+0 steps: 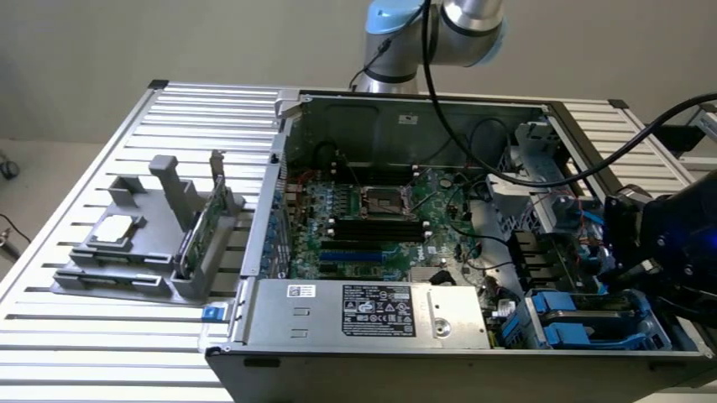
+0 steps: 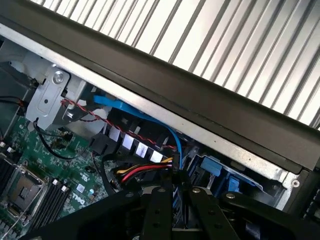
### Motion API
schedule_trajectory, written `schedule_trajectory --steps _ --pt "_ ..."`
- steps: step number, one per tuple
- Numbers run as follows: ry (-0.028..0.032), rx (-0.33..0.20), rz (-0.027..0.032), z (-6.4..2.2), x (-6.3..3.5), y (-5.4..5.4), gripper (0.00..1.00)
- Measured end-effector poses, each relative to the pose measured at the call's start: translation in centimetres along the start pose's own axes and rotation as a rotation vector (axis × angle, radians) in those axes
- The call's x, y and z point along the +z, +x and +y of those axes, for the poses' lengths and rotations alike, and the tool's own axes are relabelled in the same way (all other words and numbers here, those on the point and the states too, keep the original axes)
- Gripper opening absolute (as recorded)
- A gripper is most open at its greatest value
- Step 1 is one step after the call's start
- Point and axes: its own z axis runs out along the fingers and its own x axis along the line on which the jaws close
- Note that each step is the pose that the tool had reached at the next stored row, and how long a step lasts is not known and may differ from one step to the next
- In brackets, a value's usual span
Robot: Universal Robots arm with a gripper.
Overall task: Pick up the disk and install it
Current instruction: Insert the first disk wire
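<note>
I am holding the pincer (image 2: 172, 212) low inside the open computer case (image 1: 395, 117), at the drive bay corner on the exterior view's right. It is nearly shut, but I cannot tell whether it is pinching something thin, because its tip is lying in shadow.

The disk (image 1: 572, 326) I am recognising only by blue carrier frames sitting in the bay just beside the pincer. Its label is hidden, so I am only judging that it is there and not in the grey holder (image 1: 146, 269) on the table (image 1: 112, 353).

The main danger, I think, is coming from the wiring. The red, yellow and black wire bundle (image 2: 142, 171) is running directly in front of the pincer, and the blue flat cable (image 2: 120, 107) is crossing the same gap. Any sideways motion could hook them and pull a connector out.

The case rim (image 2: 210, 107) is also standing very near, so a tilted move could be knocking against it. The arm's own black cable (image 1: 448, 126) is hanging over the motherboard (image 1: 381, 218) and could be catching there.
</note>
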Motion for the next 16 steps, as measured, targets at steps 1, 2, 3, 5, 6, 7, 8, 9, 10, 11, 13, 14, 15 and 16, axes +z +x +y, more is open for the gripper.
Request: schedule_trajectory --steps 1,2,3,5,6,7,8,9,10,11,13,14,15,16 --pt "0.0114 0.004 0.0059 -0.03 0.01 0.01 0.18" --pt "0.0226 0.008 0.0118 -0.07 0.01 0.03 0.18" --pt "0.0298 0.011 0.0169 -0.10 0.01 0.04 0.18" --pt "0.0332 0.017 0.0277 -0.15 -0.03 0.08 0.18" --pt "0.0319 0.021 0.0326 -0.15 -0.07 0.08 0.18" --pt "0.0297 0.026 0.0371 -0.14 -0.12 0.09 0.18" --pt "0.0272 0.032 0.0402 -0.13 -0.19 0.10 0.18" --pt "0.0253 0.038 0.0410 -0.12 -0.26 0.11 0.18" --pt "0.0235 0.045 0.0409 -0.11 -0.34 0.12 0.18" --pt "0.0220 0.052 0.0401 -0.10 -0.43 0.13 0.18" --pt "0.0193 0.065 0.0385 -0.08 -0.57 0.15 0.18" --pt "0.0181 0.071 0.0377 -0.07 -0.63 0.16 0.18" --pt "0.0169 0.077 0.0367 -0.06 -0.70 0.18 0.18" --pt "0.0158 0.082 0.0362 -0.06 -0.74 0.18 0.18"
